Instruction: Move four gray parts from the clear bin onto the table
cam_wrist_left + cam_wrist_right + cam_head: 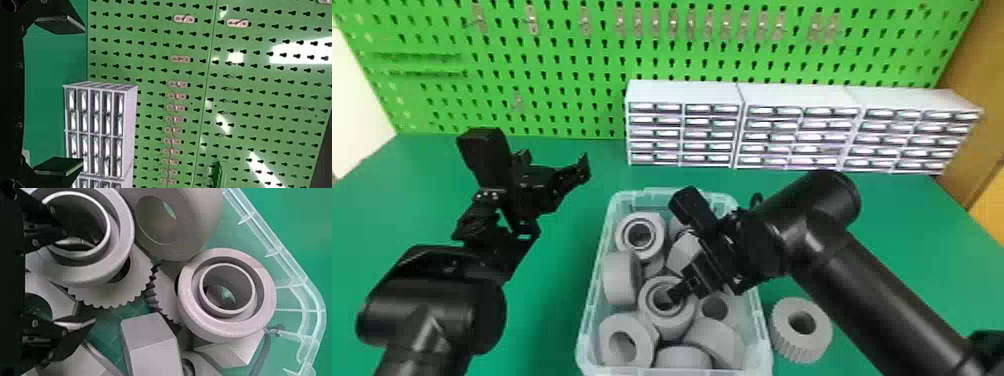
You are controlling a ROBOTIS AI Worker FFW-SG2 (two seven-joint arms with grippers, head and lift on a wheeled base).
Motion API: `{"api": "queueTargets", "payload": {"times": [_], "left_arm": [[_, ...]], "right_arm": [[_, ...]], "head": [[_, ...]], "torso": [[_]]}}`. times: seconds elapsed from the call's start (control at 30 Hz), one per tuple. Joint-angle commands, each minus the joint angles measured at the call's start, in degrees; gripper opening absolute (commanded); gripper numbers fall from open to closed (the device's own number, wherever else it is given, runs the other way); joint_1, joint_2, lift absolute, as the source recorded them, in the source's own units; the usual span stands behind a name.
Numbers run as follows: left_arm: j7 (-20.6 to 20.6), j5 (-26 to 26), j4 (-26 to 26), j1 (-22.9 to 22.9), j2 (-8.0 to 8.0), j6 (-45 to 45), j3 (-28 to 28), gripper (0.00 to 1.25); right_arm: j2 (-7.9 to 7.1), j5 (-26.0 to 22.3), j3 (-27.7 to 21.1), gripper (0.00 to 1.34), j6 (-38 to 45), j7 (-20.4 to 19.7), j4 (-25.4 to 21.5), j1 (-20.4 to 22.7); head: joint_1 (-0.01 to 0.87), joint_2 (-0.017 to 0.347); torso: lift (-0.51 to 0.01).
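In the head view, my right gripper [699, 277] is low over the clear bin [766, 345], with one finger at the hole of a gray ring part [652, 312]. The right wrist view has my right gripper [86, 281] open, one fingertip over the hollow of a gray ring [121, 235] and the other outside its rim. Several more gray parts, such as a hexagonal one [150, 348], lie around it. A gray gear [789, 340] lies on the table just right of the bin. My left gripper [557, 200] is parked above the table's left side; in its wrist view, the left gripper [82, 95] is open.
White drawer cabinets [797, 100] stand along the back right of the green table [552, 310]. A green pegboard [557, 65] rises behind them. The bin's walls surround the right gripper's work area, and the right forearm reaches over the table beside the gear.
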Motion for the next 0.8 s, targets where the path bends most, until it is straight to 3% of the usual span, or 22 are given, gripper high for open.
{"api": "queueTargets", "payload": {"times": [0.0,0.17,0.77], "left_arm": [[-0.2,0.0,0.0,0.0,0.0,0.0,0.2,1.15],[-0.2,0.0,0.0,0.1,0.0,0.0,0.2,1.15],[-0.3,0.0,0.0,0.1,0.0,0.0,0.2,1.15]], "right_arm": [[-0.04,1.1,0.7,0.53,-1.1,0.0,-0.5,0.1],[0.22,5.0,1.0,0.18,-1.1,0.0,-2.8,0.7],[0.49,6.3,-0.2,0.18,-2.0,0.0,-4.1,1.2]], "head": [[0.678,0.034],[0.678,0.034],[0.678,0.034]], "torso": [[-0.05],[-0.05],[-0.05]]}}
